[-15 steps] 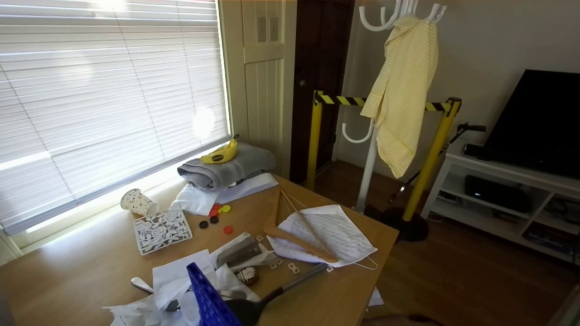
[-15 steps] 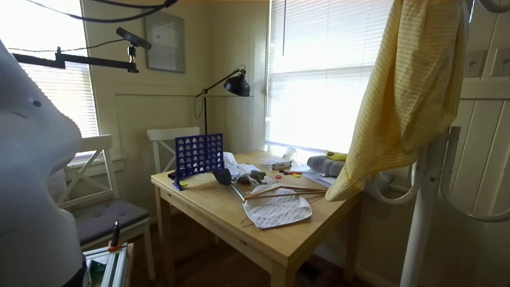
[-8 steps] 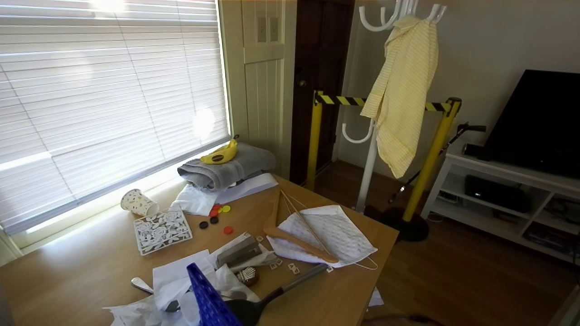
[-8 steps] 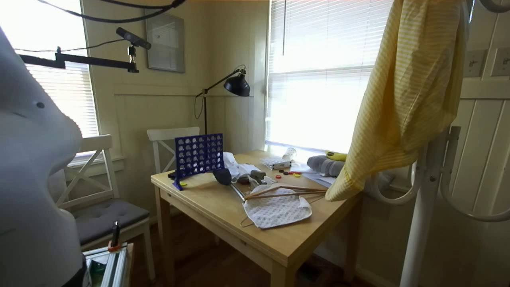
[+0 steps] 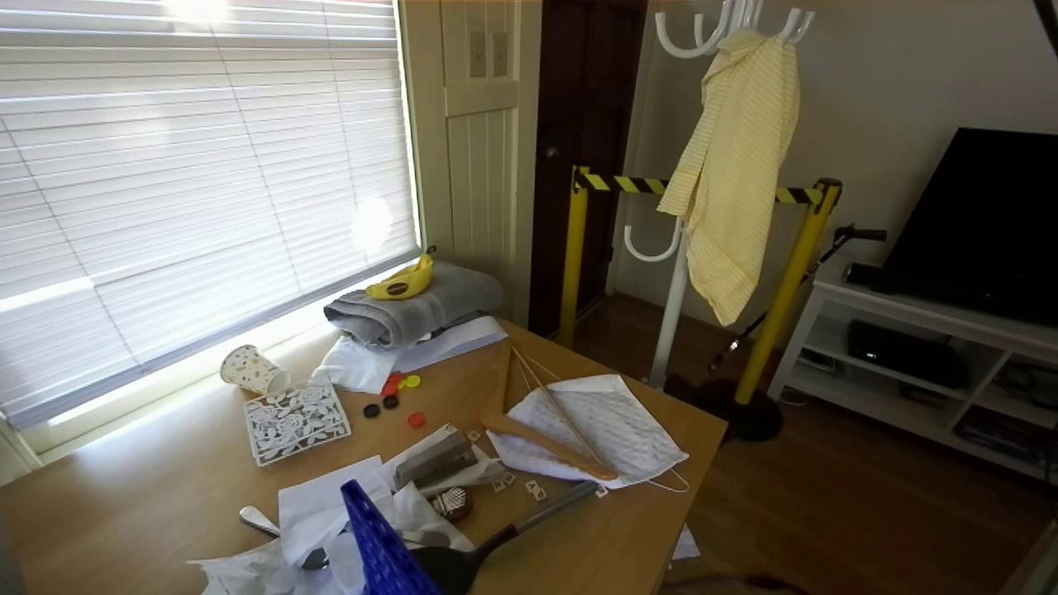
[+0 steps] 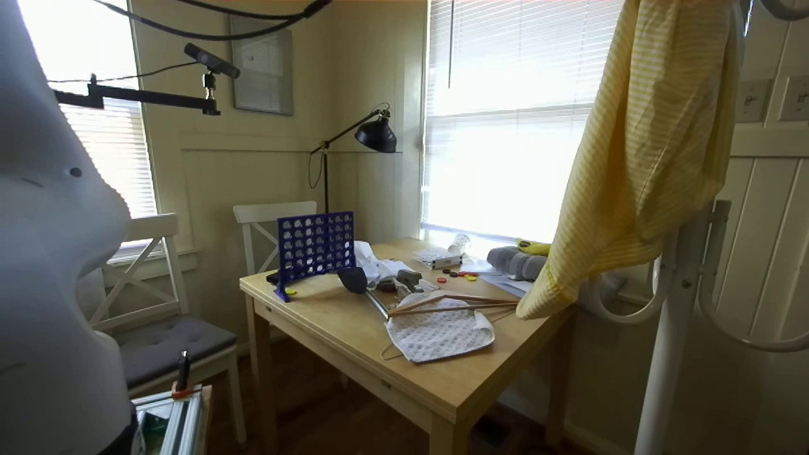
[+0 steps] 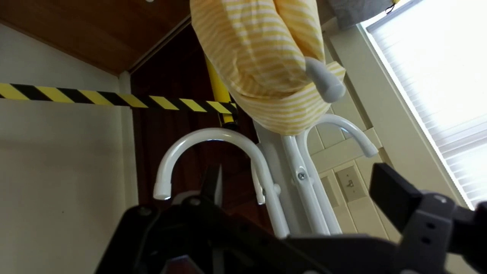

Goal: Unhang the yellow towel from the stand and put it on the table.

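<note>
The pale yellow striped towel (image 5: 736, 173) hangs from a top hook of the white stand (image 5: 669, 314). It also hangs at the right in an exterior view (image 6: 657, 139) and shows at the top of the wrist view (image 7: 262, 45), with a hook tip poking out. My gripper (image 7: 303, 186) is open and empty. Its two dark fingers stand wide apart, with the stand's pole and hook arms (image 7: 300, 175) showing between them; the towel lies beyond the fingertips. The gripper is out of both exterior views. The wooden table (image 5: 149, 504) is beside the stand and also shows in an exterior view (image 6: 468, 382).
Bare white hooks (image 7: 209, 135) curve out on both sides of the towel. Yellow posts (image 5: 785, 306) with striped tape (image 5: 628, 183) stand by the stand. On the table lie a hanger (image 5: 545, 442), a white cloth (image 5: 607, 413), papers, and a blue game frame (image 6: 316, 246).
My white arm and its cable have moved slightly to the right in an exterior view. A dark edge has appeared at the top right corner in an exterior view. The towel has not moved.
</note>
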Controlling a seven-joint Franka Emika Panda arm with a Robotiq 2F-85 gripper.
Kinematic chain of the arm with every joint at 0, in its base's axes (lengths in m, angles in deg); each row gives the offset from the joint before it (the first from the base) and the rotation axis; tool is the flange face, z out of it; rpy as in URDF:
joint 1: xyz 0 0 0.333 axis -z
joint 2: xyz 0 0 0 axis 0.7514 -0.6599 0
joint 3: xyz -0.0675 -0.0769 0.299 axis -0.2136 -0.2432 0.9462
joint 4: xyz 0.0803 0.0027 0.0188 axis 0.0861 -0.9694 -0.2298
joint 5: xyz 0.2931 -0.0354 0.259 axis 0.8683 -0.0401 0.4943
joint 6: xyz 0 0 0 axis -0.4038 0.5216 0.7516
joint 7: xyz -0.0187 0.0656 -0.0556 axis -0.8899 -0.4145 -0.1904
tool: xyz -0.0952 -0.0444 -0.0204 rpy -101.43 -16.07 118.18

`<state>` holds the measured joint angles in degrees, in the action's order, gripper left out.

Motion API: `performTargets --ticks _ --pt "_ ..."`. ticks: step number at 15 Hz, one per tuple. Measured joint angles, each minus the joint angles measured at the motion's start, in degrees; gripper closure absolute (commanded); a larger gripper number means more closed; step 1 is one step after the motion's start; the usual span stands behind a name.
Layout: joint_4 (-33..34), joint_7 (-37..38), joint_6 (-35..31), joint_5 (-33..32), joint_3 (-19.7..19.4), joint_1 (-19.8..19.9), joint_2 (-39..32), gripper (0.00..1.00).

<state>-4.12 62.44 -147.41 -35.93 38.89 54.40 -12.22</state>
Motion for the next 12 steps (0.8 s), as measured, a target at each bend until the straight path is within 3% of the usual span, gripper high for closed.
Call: performTargets --ticks 3,12 --pt "0.9 -2.9 -0.9 3.2 -0.2 0.0 -2.8 0.0" --pt "1.2 -3.0 -2.0 2.6 -0.1 0.0 -4.4 0.0"
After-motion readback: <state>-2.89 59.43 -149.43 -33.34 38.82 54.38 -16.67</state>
